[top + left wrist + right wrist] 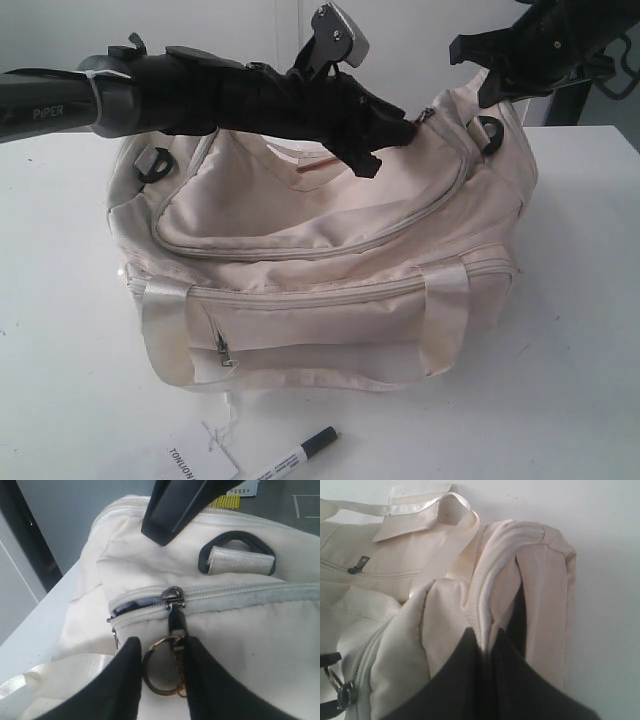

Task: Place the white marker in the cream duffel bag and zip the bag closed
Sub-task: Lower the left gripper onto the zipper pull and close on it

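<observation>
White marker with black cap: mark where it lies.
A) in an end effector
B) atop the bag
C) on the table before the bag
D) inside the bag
C: the slim white marker lies on the white table in front of the cream fabric duffel bag.

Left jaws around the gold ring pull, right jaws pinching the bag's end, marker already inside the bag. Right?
No. The white marker lies on the table in front of the cream duffel bag, beside the paper tag; the exterior view shows it. The rest holds.
</observation>
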### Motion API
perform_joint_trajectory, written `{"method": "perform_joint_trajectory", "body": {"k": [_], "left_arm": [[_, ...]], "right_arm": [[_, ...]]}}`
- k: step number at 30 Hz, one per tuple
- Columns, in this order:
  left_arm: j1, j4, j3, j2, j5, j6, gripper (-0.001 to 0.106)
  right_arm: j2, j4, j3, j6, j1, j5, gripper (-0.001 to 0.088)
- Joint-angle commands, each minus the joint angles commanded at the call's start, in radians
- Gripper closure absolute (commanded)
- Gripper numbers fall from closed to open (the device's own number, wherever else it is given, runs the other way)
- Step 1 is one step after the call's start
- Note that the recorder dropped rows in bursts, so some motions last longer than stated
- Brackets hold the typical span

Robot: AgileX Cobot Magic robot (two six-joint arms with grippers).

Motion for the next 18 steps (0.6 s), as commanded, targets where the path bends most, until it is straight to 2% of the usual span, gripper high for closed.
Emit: {"method": "perform_joint_trajectory", "body": {"k": [4, 13, 16, 18], "left_arm": [[0.000, 0.004, 0.000, -0.004, 0.014, -0.002, 0.092], [0.000, 0.006, 0.000, -0.036, 0.089, -0.012, 0.092], [0.000, 0.020, 0.000, -0.040, 0.134, -0.075, 0.092], [0.000, 0.091, 0.000, -0.040, 0.148, -0.135, 0.092]], "right_arm": [[0.000, 0.000, 0.000, 0.000, 0.000, 0.000, 0.0868], [0.000, 0.000, 0.000, 0.000, 0.000, 0.000, 0.0868], [0.000, 0.002, 0.000, 0.000, 0.000, 0.000, 0.0868], [0.000, 0.002, 0.000, 0.000, 0.000, 0.000, 0.0868]]}}
